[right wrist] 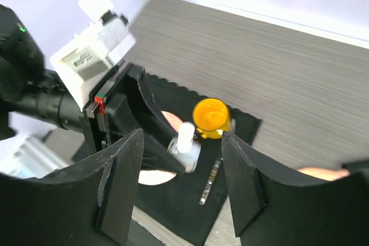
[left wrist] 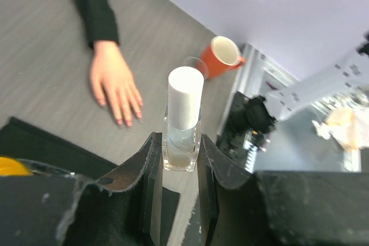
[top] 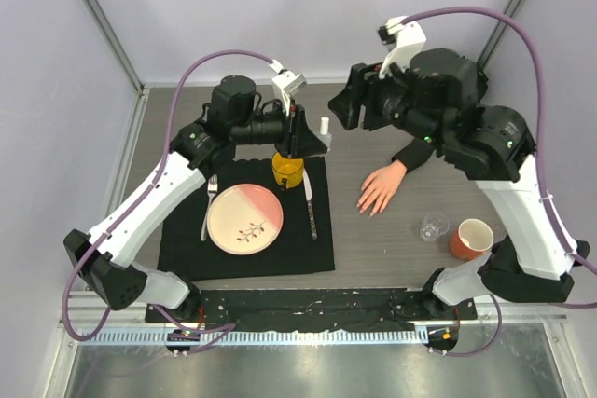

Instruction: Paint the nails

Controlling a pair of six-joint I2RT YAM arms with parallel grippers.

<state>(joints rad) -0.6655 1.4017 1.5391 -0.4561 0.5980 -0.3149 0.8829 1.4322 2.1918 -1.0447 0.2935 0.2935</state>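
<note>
Currently the left gripper (left wrist: 179, 145) pinches the small clear bottle (left wrist: 183, 139) by its glass body, white cap (left wrist: 185, 96) pointing away from the fingers. The right gripper (right wrist: 181, 136) has its jaws spread and grips nothing. The nails (left wrist: 120, 121) are on the mannequin hand (top: 381, 187), which lies palm-down on the table (top: 373, 240) just right of the black mat (top: 187, 249).

Top external camera: fixed above and behind the arm bases, facing down and forward, far enough to take in the whole table (top: 373, 258).

Left wrist camera: mounted just behind the left gripper (left wrist: 179, 154), sighting along its fingers. It is very near the small clear bottle (left wrist: 183, 125) clamped there. Beyond, it faces the mannequin hand (left wrist: 114, 82) and orange mug (left wrist: 222, 56).

Right wrist camera: set behind the right gripper (right wrist: 183, 182), looking between its spread fingers toward the left arm, at moderate range.

Shared: all three views cover the bottle. The overhead and right wrist views share the yellow cup (right wrist: 210, 116) and black placemat (right wrist: 184, 214).
</note>
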